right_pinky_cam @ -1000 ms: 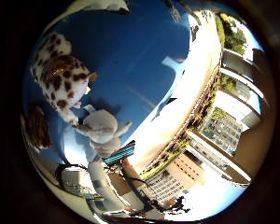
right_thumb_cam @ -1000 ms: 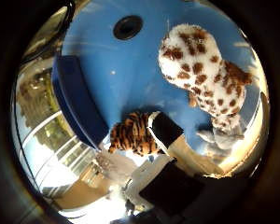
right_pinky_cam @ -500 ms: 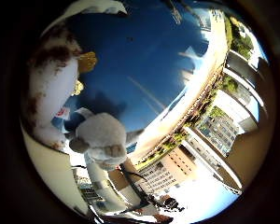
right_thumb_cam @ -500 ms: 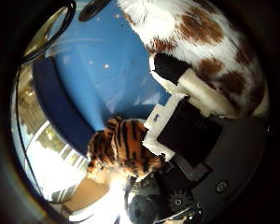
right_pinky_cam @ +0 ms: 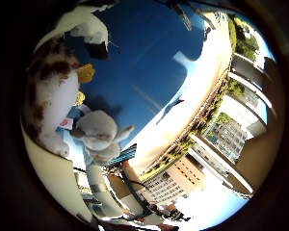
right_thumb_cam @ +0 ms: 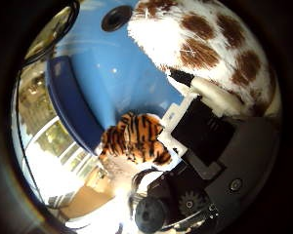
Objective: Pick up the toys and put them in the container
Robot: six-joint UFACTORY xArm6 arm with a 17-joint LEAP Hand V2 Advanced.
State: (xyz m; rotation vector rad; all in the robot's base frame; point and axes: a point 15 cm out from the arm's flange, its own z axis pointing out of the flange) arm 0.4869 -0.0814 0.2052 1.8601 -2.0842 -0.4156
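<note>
Here, line by line:
Surface: blue table top (right_thumb_cam: 122, 83) with a dark round hole in it.
Spotted toy: white plush with brown patches (right_thumb_cam: 210, 44), fills much of the thumb-side view, so close to the palm.
Hand: right hand (right_thumb_cam: 205, 126), a black-tipped finger (right_thumb_cam: 219, 97) lies against the spotted toy; curled round it or not, I cannot tell.
Tiger toy: orange, striped (right_thumb_cam: 136, 139), on the table beside the hand.
Grey toy: small plush (right_pinky_cam: 98, 132) just beside the spotted one (possibly touching).
Container: dark blue rim (right_thumb_cam: 71, 112), near the tiger toy.

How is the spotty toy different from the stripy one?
The spotted toy is white with brown patches; the striped toy is orange with black tiger stripes. The spotted toy fills much of the view, close to the palm; the striped toy looks far smaller. Both are furry plush toys, but only the striped one is on the blue surface.
</note>
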